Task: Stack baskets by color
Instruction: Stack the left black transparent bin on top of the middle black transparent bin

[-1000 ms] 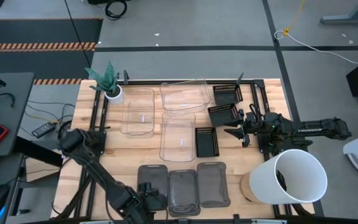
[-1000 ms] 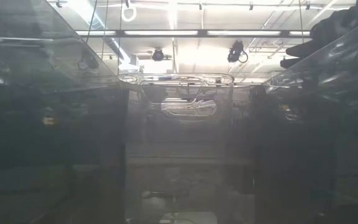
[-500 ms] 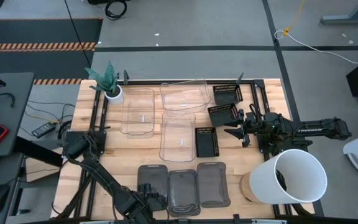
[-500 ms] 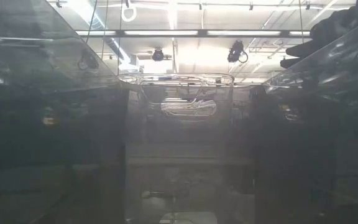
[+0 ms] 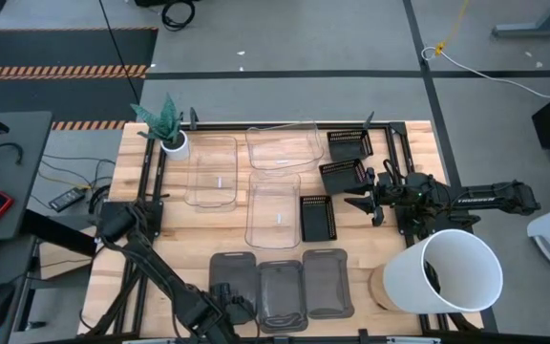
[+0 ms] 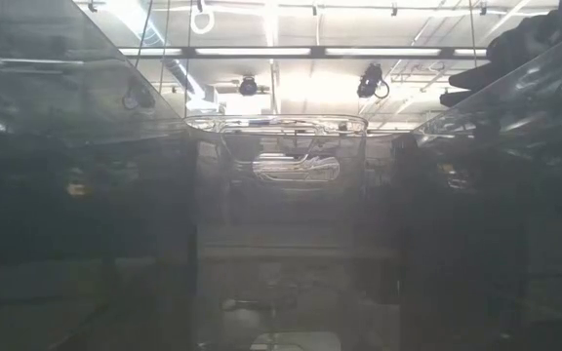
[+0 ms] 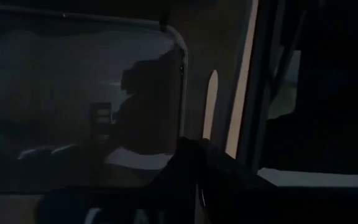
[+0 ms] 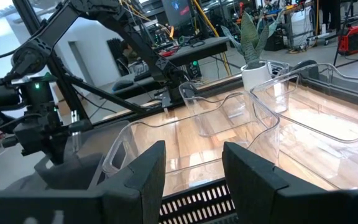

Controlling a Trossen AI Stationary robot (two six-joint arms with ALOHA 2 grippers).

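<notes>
Dark grey baskets: 3 in a row at 6 o'clock on the surface [image 5: 160, 239]. The left end effector [image 5: 229, 304] is clenched on the near rim of the leftmost grey basket [image 5: 234, 272] (grip looks just made). Step in hand: first grey pick. Next: lift clear, shift toward 3 o'clock, nest into the middle grey basket [image 5: 282, 292]. The right end effector [image 5: 356, 203] waits at 3 o'clock, fingers spread, beside the black baskets [image 5: 342, 175].

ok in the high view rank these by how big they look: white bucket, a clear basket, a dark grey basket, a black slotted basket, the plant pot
1. white bucket
2. clear basket
3. dark grey basket
4. black slotted basket
5. plant pot

The bucket stands taller, nearer the overhead camera, so its lead over the clear basket is unsure.
</notes>
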